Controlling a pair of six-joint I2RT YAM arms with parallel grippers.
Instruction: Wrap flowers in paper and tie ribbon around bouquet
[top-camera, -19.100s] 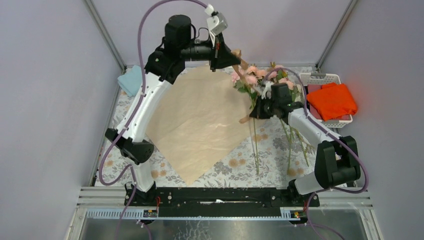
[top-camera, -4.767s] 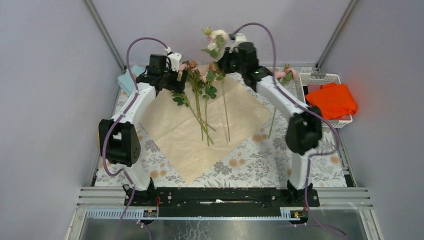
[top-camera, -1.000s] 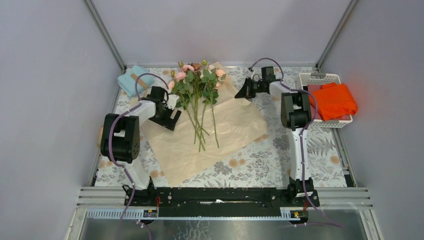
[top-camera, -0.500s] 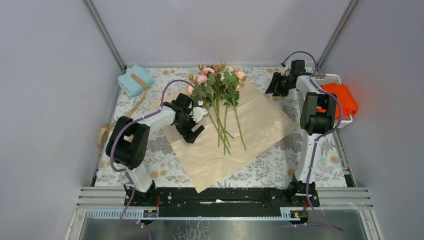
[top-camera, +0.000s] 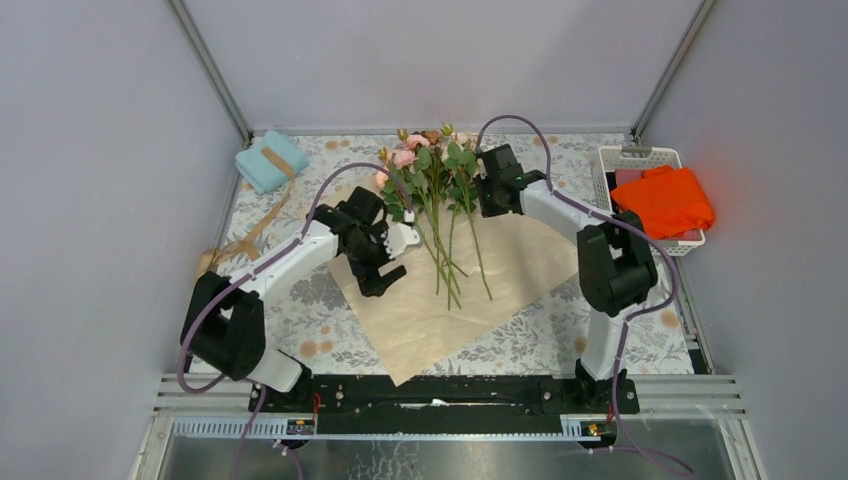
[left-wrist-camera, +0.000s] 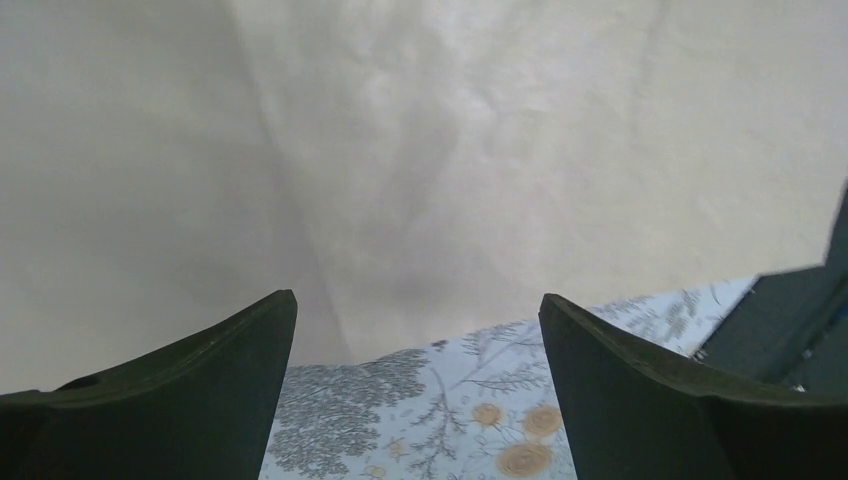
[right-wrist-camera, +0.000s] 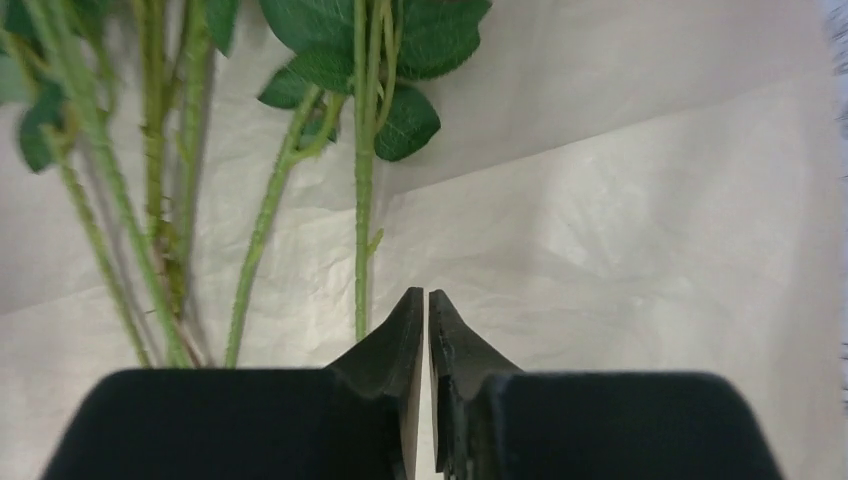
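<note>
The flowers (top-camera: 432, 160), pink roses on long green stems, lie on the peach paper (top-camera: 520, 260) with their heads toward the far side. My left gripper (top-camera: 390, 264) is open over the paper's left edge. Between its fingertips (left-wrist-camera: 417, 300) I see only the paper (left-wrist-camera: 450, 150) and the tablecloth (left-wrist-camera: 450, 420). My right gripper (top-camera: 490, 192) hovers just right of the stems. Its jaws (right-wrist-camera: 427, 292) are shut to a thin slit with nothing between them, beside a stem (right-wrist-camera: 362, 200). The ribbon (top-camera: 245, 238) trails along the table's left side.
A folded light blue cloth (top-camera: 268, 162) lies at the far left corner. A white basket (top-camera: 640, 153) holding an orange cloth (top-camera: 672, 200) stands at the far right. Grey walls enclose the table on three sides.
The right arm swung from the basket side in to the flowers and its jaws closed almost fully. The left gripper stayed open at the paper's left edge. Paper and flowers rest further right than a second ago.
</note>
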